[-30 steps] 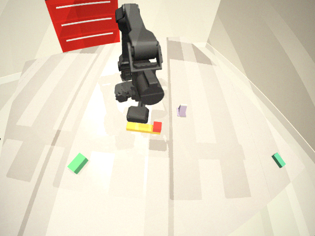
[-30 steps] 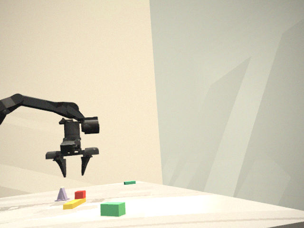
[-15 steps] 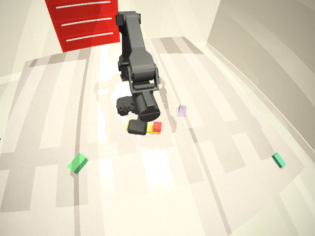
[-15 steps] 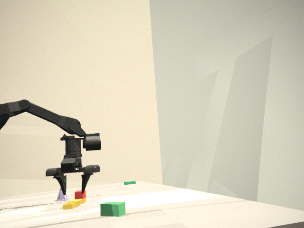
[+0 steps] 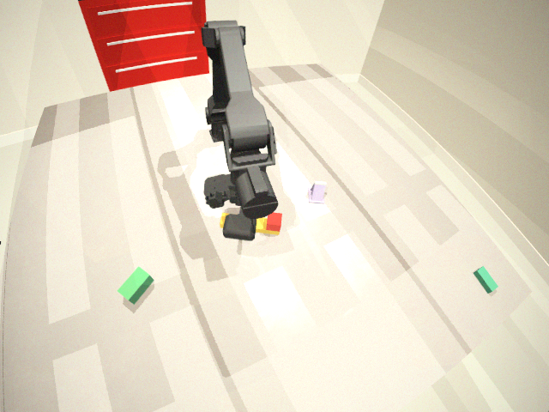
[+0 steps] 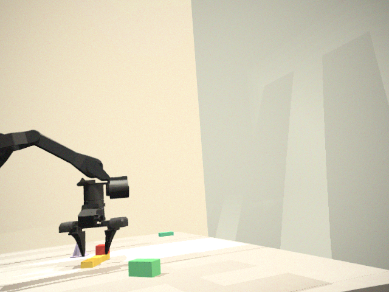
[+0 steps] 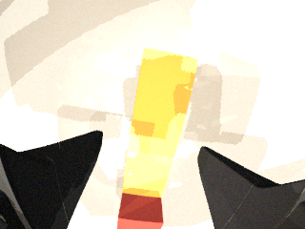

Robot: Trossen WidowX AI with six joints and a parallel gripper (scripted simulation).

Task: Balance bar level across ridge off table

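Note:
The yellow bar (image 5: 262, 225) (image 6: 87, 264) (image 7: 159, 95) lies flat on the table, with a red block (image 5: 274, 221) (image 6: 99, 249) (image 7: 140, 207) on top of one end. The lilac ridge (image 5: 318, 192) (image 6: 76, 252) stands apart from the bar, off beyond its red-block end. My gripper (image 6: 95, 253) (image 7: 152, 146) is open and points down, low over the bar. Its fingers stand on either side of the bar's long sides with gaps between, nothing held. In the top view the gripper's body hides part of the bar and the fingertips.
A green block (image 5: 135, 283) (image 6: 143, 267) lies on the front left of the table in the top view. A smaller teal block (image 5: 485, 279) (image 6: 165, 233) lies far to the right. A red drawer cabinet (image 5: 150, 39) stands behind the arm.

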